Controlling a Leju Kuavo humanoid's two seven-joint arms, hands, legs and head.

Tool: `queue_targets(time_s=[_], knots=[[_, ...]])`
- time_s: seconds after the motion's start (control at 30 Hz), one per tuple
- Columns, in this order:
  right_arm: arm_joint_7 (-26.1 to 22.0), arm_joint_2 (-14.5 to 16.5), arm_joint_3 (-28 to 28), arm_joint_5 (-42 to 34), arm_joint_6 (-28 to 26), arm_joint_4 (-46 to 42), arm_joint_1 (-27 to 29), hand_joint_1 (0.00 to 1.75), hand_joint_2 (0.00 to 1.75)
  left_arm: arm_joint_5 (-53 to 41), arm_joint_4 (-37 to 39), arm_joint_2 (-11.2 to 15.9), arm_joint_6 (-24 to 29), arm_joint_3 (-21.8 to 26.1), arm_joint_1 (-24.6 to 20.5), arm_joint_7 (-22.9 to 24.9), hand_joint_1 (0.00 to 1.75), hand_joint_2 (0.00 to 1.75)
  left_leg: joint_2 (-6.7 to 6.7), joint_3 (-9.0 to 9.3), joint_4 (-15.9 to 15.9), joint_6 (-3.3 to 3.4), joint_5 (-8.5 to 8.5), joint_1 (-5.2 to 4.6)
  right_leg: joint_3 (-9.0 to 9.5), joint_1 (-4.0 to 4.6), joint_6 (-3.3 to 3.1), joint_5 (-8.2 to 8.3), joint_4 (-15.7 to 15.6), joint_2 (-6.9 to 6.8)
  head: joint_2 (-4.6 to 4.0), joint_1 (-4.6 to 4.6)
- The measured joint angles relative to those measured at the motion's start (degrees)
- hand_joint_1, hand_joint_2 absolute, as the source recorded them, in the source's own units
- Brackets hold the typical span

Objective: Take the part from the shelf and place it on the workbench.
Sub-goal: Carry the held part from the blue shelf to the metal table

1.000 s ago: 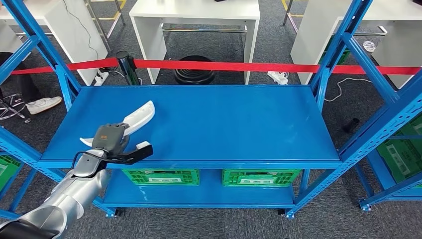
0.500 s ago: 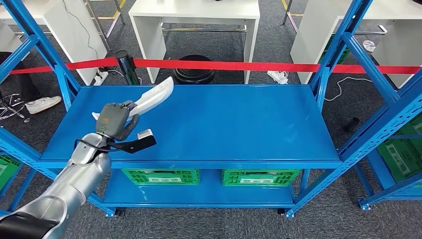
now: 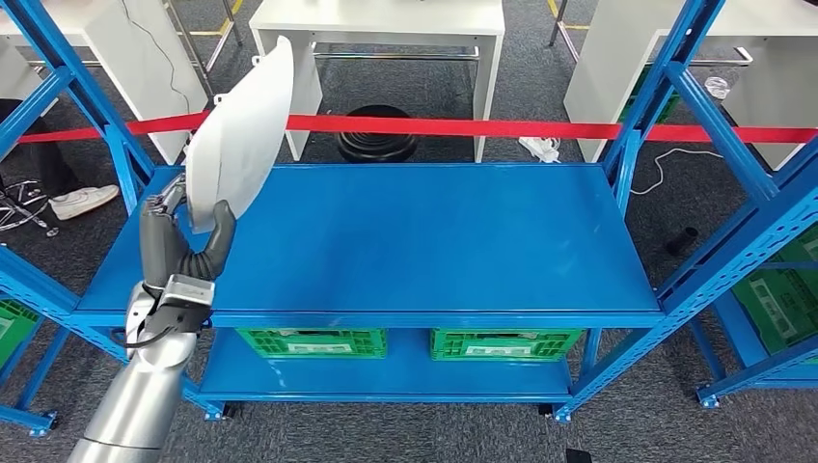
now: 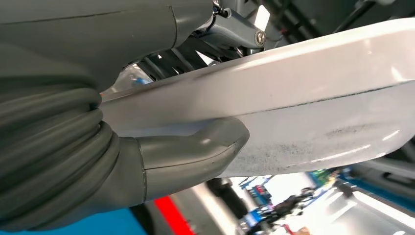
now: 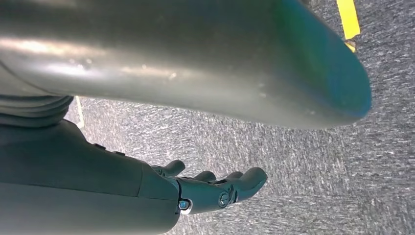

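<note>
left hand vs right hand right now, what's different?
The left hand is raised over the blue shelf; the right hand hangs over grey carpet. The left hand grips the white part, thumb pressed on its face; the right hand holds nothing, its fingers loosely extended. Both are dark grey with a ribbed thumb base.
</note>
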Motion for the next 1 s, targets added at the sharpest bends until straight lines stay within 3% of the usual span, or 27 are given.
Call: queue_targets(time_s=[0.27,0.63,0.77,0.93,1.0], knots=[[1.7,-0.2,0.0,0.5,0.4,0.0,-0.1,0.0,0.0,-1.0,-6.6,0.4,-0.6,0.2,2.1,-0.3,1.75,1.75,0.0,0.03,0.0,0.0,0.01,0.0,0.02,0.0,0.0,0.02,0.0,-0.02,0.0,0.01],[3.0,0.3,0.0,1.2,0.9,0.0,-0.1,0.0,0.0,2.1,-12.9,-0.1,-6.7,-0.7,3.4,-0.3,1.75,1.75,0.0,0.01,0.0,0.04,-0.03,-0.04,0.02,-0.1,0.04,0.04,0.0,-0.02,0.0,0.0],[2.1,0.2,0.0,2.3,1.2,0.0,-0.1,0.0,0.0,5.0,-22.8,-0.4,-13.8,-5.6,5.3,-0.4,1.75,1.75,0.01,-0.03,0.3,0.52,-0.41,-0.36,0.13,-0.44,0.37,-0.1,-0.1,-0.02,0.0,0.0],[1.4,-0.2,0.0,2.8,1.2,0.0,-0.1,0.0,0.0,7.1,-26.0,-0.8,-16.7,-6.5,5.8,-0.4,1.75,1.75,0.06,0.09,0.3,1.31,-0.36,-0.49,0.41,-0.64,1.2,-0.06,-0.2,0.0,0.0,0.0],[1.3,-0.5,0.0,2.8,0.9,0.0,-0.1,0.0,0.0,7.9,-26.9,-1.1,-17.8,-6.5,6.2,-0.4,1.75,1.75,0.22,0.3,-0.4,1.85,0.26,-0.17,-0.09,-0.6,1.52,-1.47,1.3,-0.01,0.0,0.06]])
